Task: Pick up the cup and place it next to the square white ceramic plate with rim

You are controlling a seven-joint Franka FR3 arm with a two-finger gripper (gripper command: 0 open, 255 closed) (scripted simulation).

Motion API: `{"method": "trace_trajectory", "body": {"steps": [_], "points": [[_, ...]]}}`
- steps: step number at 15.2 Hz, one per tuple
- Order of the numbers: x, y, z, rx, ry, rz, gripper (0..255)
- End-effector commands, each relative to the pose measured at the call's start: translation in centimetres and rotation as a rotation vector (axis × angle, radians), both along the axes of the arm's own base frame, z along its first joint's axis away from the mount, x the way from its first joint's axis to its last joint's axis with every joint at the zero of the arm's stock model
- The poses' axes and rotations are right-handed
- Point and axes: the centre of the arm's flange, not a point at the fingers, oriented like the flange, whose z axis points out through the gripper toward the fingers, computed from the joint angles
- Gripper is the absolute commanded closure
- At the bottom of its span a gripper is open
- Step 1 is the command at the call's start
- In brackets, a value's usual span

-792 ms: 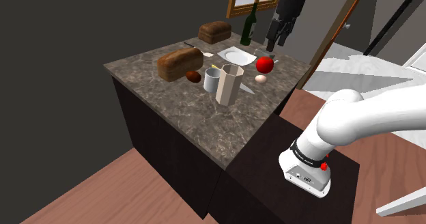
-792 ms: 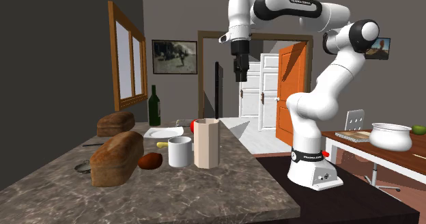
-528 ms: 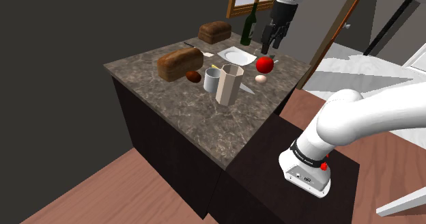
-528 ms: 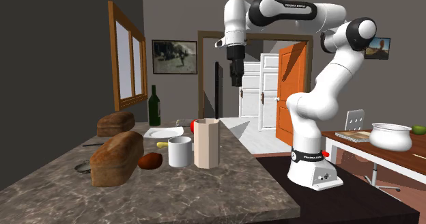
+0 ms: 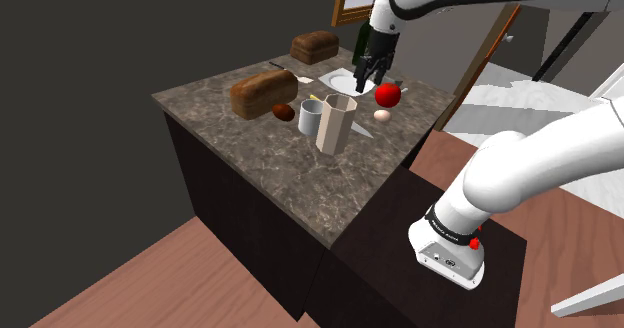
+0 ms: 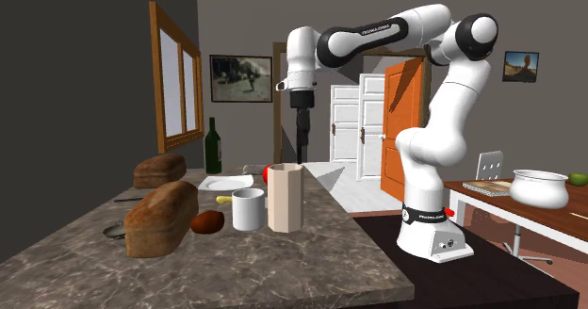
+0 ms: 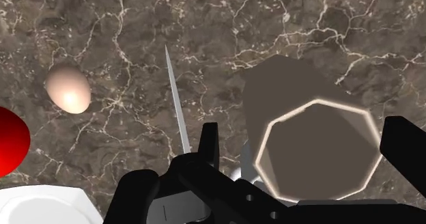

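A small white cup [image 5: 309, 117] [image 6: 249, 208] stands on the marble counter beside a tall beige octagonal vessel [image 5: 336, 122] [image 6: 285, 198] [image 7: 317, 151]. The square white plate [image 5: 345, 82] [image 6: 224, 183] [image 7: 41, 205] lies further back on the counter. My gripper [image 5: 367, 76] [image 6: 302, 162] [image 7: 306, 147] hangs open in the air, well above the counter near the beige vessel and apart from the cup. In the wrist view the beige vessel appears far below between the spread fingers [image 7: 209, 144], untouched.
A red apple [image 5: 388, 95] [image 7: 10, 141] and an egg [image 5: 384, 117] [image 7: 68, 89] lie near the plate. Two bread loaves [image 5: 263, 93] [image 5: 314, 45], a brown lump [image 5: 283, 111] and a dark bottle [image 6: 213, 145] stand around. A knife blade [image 7: 176, 100] lies on the counter.
The arm has swung toward the shoulder view's left and lowered, bringing the gripper from beyond the counter's edge to above the counter near the beige vessel. The fingers stayed open; nothing on the counter moved.
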Motion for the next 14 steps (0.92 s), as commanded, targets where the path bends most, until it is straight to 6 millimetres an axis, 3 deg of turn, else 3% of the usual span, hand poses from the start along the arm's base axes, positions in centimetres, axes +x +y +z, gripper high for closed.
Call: {"method": "trace_trajectory", "body": {"steps": [1,5,14], "points": [[1.7,-0.5,-1.9,-0.001,-0.006,-0.009,0],[5.0,-1.7,-5.7,-0.004,-0.015,-0.028,0],[5.2,-1.8,-10.0,-0.004,-0.016,-0.029,0]]}}
